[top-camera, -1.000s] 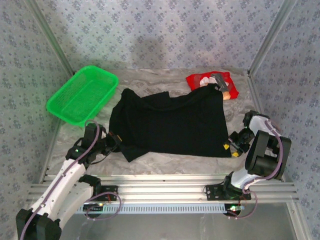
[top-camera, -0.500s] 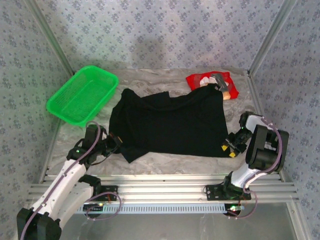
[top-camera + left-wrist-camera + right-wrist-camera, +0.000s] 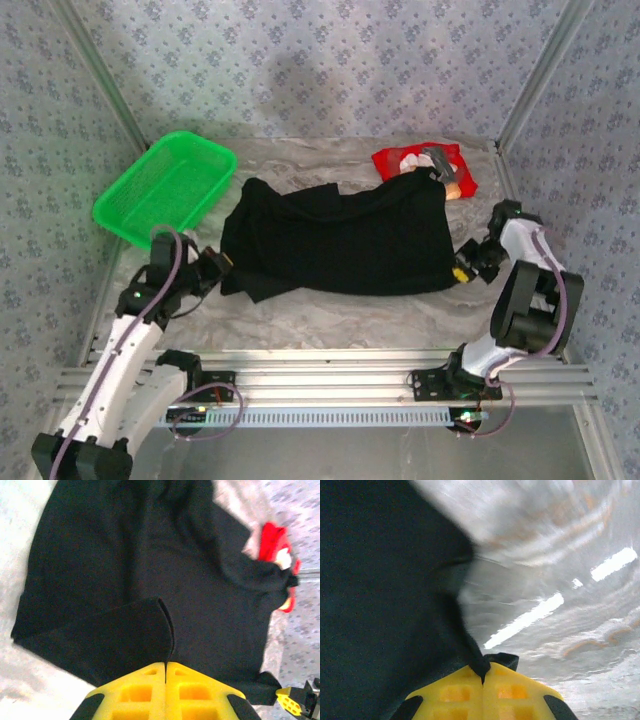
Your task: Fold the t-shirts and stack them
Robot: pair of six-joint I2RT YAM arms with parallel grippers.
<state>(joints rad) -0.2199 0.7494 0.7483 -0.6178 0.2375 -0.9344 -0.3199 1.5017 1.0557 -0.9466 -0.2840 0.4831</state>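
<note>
A marbled grey table (image 3: 330, 320) stands between patterned walls (image 3: 330, 70). The black t-shirt (image 3: 340, 245), soft and rumpled, sprawls mid-frame, and its upper-right corner hides part of the folded red t-shirt (image 3: 415, 165). The left gripper (image 3: 213, 265) is clenched on its lower-left hem and the right gripper (image 3: 462, 270) on its lower-right corner. A green mesh basket (image 3: 165, 190) lies upper left.

Two white-shelled arms, the left arm (image 3: 115, 355) and right arm (image 3: 530, 300), carry bulky black joints and thin lilac cables. The left gripper (image 3: 165, 665) and right gripper (image 3: 483, 672) end in yellow plastic fingers (image 3: 137, 692) with square moulded recesses.
</note>
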